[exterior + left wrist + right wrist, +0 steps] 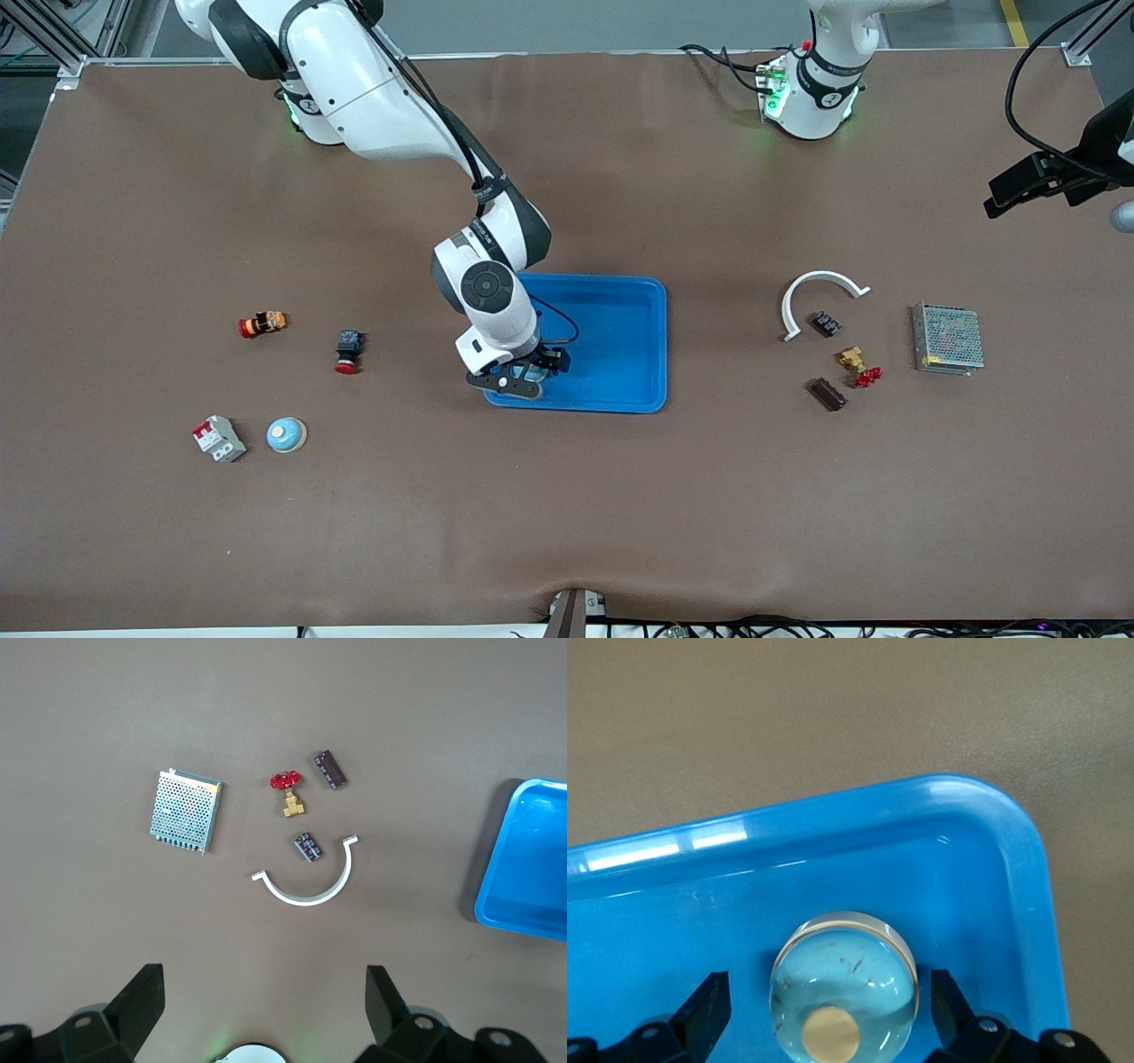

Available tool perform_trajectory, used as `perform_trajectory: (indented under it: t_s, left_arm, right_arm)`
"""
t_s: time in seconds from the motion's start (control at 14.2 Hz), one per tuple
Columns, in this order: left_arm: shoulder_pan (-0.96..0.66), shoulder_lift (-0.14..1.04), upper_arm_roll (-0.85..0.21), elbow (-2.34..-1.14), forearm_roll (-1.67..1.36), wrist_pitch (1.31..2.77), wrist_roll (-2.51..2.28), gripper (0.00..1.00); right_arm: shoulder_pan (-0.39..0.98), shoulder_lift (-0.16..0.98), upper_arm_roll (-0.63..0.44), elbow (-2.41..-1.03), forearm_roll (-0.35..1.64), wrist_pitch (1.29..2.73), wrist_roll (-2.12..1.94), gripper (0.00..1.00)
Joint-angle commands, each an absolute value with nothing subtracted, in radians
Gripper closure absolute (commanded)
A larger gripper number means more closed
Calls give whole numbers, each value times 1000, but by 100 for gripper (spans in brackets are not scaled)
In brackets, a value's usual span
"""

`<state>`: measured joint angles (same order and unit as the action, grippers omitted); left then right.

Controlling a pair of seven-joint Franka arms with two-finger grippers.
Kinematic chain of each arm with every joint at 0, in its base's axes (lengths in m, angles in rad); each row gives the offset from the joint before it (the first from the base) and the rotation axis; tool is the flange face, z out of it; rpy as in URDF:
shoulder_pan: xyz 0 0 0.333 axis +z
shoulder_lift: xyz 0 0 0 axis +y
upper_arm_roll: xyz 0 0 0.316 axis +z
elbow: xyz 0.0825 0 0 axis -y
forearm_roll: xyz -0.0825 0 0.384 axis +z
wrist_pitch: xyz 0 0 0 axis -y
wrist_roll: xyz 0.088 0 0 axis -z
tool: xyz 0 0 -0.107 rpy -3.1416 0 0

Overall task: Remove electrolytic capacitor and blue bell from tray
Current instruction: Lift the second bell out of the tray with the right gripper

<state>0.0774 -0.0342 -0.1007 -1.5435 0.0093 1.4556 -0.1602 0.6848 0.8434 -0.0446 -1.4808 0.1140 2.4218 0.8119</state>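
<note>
Between the spread fingers (704,1005) of the right claw (524,377) sits a pale blue bell (843,990), resting on the floor of the blue tray (633,354) in the corner nearest the front camera and toward the right arm's end. The fingers stand apart from the bell's sides, so the right claw is released and grips nothing; it hangs low over that tray corner.

Well away from that claw, toward the right arm's end of the tabletop (567,514), lie a second blue bell (286,434), a grey and red breaker (219,439) just beside it, a red-capped push button (348,352) and an orange and red part (262,324).

Up over the left arm's end of the tabletop, the left claw (261,1010) is also released, its fingers wide apart and empty. Beneath it, in the left wrist view, a small dark capacitor (307,847) lies inside the curve of a white arc-shaped piece (310,890). Near the capacitor are a brass valve with a red handle (288,790) and a dark block (329,769). A perforated metal box (185,810) lies beside these, farther from the tray.
</note>
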Motion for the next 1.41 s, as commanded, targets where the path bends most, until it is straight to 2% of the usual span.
perform_trajectory:
  t_s: [0.0,0.28,0.35,0.49,0.77,1.06,1.34]
  left_arm:
    - [75,-35,-112,-1528,-18,1437,-143,0]
    - [80,-34,-140,-1526,-17,1440,-146,0]
    - [81,-34,-140,-1526,-17,1440,-146,0]
    - [84,-34,-138,-1526,-20,1440,-146,0]
    - [87,-34,-138,-1526,-8,1440,-138,0]
    - [86,-34,-135,-1526,-9,1443,-138,0]
    - [84,-34,-137,-1526,-8,1448,-138,0]
  right_arm:
    - [698,841,-54,-1497,95,2442,836,0]
    - [698,841,-54,-1496,95,2439,834,0]
    - [698,839,-54,-1496,95,2438,834,5]
    - [696,838,-52,-1496,95,2433,834,21]
    - [696,834,-52,-1494,97,2427,831,34]
    - [693,824,-52,-1491,97,2415,827,36]
    - [687,799,-52,-1467,97,2324,819,36]
